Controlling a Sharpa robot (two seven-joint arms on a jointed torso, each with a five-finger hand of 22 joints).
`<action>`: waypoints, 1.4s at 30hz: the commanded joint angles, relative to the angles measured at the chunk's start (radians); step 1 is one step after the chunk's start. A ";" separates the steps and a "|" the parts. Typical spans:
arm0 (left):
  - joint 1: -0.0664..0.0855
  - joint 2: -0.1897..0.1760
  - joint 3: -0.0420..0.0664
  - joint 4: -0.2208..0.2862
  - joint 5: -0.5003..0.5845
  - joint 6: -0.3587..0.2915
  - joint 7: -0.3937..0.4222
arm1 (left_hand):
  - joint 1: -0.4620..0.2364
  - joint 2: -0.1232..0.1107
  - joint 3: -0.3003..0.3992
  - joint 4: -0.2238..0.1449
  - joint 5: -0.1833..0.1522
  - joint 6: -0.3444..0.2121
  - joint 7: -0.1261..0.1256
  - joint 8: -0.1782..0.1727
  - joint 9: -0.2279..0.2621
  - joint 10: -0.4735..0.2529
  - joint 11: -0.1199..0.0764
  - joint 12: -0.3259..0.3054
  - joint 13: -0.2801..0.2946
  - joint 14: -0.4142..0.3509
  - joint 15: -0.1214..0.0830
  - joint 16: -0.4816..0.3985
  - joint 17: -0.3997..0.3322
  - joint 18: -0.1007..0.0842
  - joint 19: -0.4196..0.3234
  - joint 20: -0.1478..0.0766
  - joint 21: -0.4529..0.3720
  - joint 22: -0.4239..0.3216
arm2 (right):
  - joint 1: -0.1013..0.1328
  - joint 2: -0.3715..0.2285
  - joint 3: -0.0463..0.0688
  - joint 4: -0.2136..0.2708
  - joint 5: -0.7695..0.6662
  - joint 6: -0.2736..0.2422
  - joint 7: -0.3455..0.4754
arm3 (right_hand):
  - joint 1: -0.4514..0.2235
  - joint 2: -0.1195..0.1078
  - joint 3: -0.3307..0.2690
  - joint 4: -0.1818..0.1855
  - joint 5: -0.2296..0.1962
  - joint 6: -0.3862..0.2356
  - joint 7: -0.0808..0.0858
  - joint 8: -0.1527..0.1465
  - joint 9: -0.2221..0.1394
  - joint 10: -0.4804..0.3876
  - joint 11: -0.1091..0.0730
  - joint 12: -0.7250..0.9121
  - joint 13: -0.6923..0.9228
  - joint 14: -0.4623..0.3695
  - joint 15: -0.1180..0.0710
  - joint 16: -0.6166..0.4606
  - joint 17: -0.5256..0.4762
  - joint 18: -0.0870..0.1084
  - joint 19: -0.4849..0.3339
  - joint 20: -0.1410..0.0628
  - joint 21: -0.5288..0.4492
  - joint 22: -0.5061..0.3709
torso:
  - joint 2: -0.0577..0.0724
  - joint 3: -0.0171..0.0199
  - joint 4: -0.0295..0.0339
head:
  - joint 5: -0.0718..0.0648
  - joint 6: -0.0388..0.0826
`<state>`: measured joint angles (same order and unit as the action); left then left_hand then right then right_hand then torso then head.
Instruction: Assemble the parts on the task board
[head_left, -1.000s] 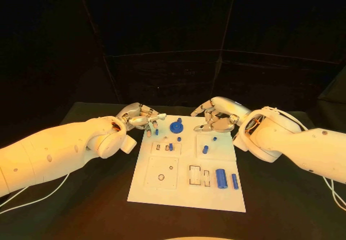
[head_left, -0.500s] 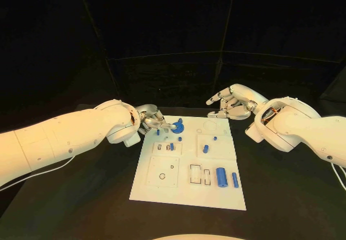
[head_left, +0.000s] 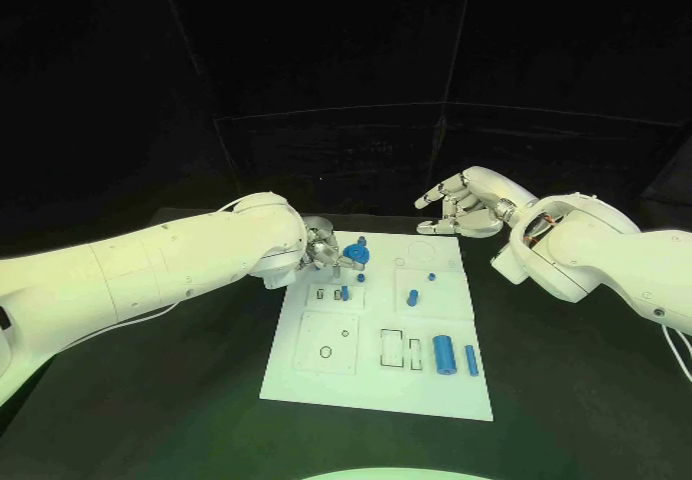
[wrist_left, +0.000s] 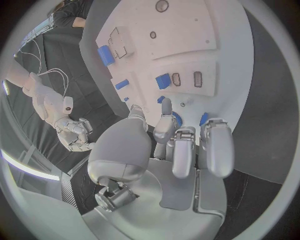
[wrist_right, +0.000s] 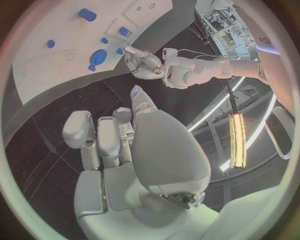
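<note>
The black counter (head_left: 173, 400) shows bare in front of the board (head_left: 375, 385) and along both its long sides. The board lies lengthwise away from the robot, and its near edge carries nothing. A little further in, near the right edge, a thick blue cylinder (head_left: 444, 354) and a thin one (head_left: 470, 360) lie side by side, with two empty rectangular slots just left of them. Past these, a short blue peg (head_left: 413, 297) sits on the right half and a small blue piece (head_left: 343, 293) on the left. At the far left corner stands a blue round part (head_left: 355, 254). There the left hand (head_left: 320, 252) reaches in over the board's edge; the head view shows it at this part, and the left wrist view shows its fingers (wrist_left: 185, 150) curled in towards the thumb, their tips down around blue pieces, though whether they pinch anything I cannot tell. The right hand (head_left: 464, 208) hangs beyond the far right corner, above the counter and well off the board. The right wrist view shows its fingers (wrist_right: 103, 137) loosely curled with nothing in them, and beyond them the left hand (wrist_right: 145, 64) beside the round part (wrist_right: 97, 58). Dark walls close the room behind the counter.
</note>
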<state>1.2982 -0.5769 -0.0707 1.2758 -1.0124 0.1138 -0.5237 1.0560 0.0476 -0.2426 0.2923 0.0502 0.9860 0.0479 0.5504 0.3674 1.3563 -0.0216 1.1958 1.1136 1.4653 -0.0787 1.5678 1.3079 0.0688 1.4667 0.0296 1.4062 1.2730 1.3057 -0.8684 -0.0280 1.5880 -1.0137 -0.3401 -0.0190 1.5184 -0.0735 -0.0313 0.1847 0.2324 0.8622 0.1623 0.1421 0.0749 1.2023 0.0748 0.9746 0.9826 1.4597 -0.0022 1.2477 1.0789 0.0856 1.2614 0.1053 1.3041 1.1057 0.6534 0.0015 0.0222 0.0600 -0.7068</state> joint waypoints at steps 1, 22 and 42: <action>0.003 0.014 -0.005 -0.017 -0.033 0.067 -0.065 | -0.009 0.001 -0.009 0.000 -0.004 -0.007 -0.001 0.007 0.005 0.005 -0.004 0.005 0.001 0.106 -0.009 0.003 0.263 -0.011 0.011 -0.010 0.004 0.001 | 0.003 0.005 0.001 -0.001 0.007 0.001 -0.010 | 0.003 0.008 0.000 -0.004 0.006 0.007 -0.001 0.003 -0.001 -0.004 -0.005 -0.004 -0.002 0.002 -0.006 -0.006 -0.003 0.019 -0.007 -0.002 -0.008 -0.002 | 0.001 -0.0004 -0.0017 | 0.003 -0.003; 0.012 0.083 -0.013 -0.075 -0.042 0.175 -0.112 | 0.041 0.017 -0.019 -0.009 -0.003 -0.030 0.000 0.027 0.032 -0.006 -0.003 -0.008 -0.010 0.106 -0.009 0.003 0.263 -0.009 0.003 -0.011 -0.003 -0.011 | 0.003 0.016 0.000 -0.015 0.007 0.003 -0.025 | 0.003 0.009 -0.001 -0.004 0.026 0.004 -0.001 0.006 -0.002 -0.005 -0.006 -0.006 -0.009 0.004 -0.006 -0.011 -0.004 0.019 -0.004 -0.003 -0.012 -0.005 | 0.001 -0.0021 0.0001 | 0.000 -0.011; 0.013 0.118 -0.022 -0.113 -0.043 0.236 -0.127 | 0.067 0.035 -0.017 -0.013 -0.003 -0.040 0.001 0.037 0.045 -0.006 -0.002 -0.007 -0.007 0.106 -0.008 0.003 0.263 -0.008 0.001 -0.010 -0.003 -0.010 | 0.003 0.026 0.000 -0.027 0.007 0.006 -0.024 | 0.002 0.010 -0.002 -0.003 0.031 0.003 -0.001 0.008 -0.002 -0.005 -0.006 -0.006 -0.010 0.005 -0.006 -0.012 -0.003 0.019 -0.003 -0.004 -0.013 -0.005 | 0.002 -0.0026 0.0007 | -0.001 -0.018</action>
<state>1.3090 -0.4608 -0.0929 1.1647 -1.0483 0.3220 -0.6397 1.1105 0.0842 -0.2577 0.2826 0.0502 0.9557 0.0497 0.5810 0.4114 1.3560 -0.0215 1.1920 1.1055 1.4688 -0.0821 1.5677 1.3076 0.0691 1.4658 0.0232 1.4060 1.2635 1.3059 -0.8438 -0.0282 1.5610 -1.0091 -0.3388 -0.0452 1.5184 -0.0735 -0.0312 0.1848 0.2584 0.8622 0.1623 0.1462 0.0738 1.1987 0.0713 0.9706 0.9737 1.4632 -0.0056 1.2394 1.0761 0.0855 1.2615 0.1054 1.2958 1.1015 0.6551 -0.0008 0.0231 0.0597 -0.7243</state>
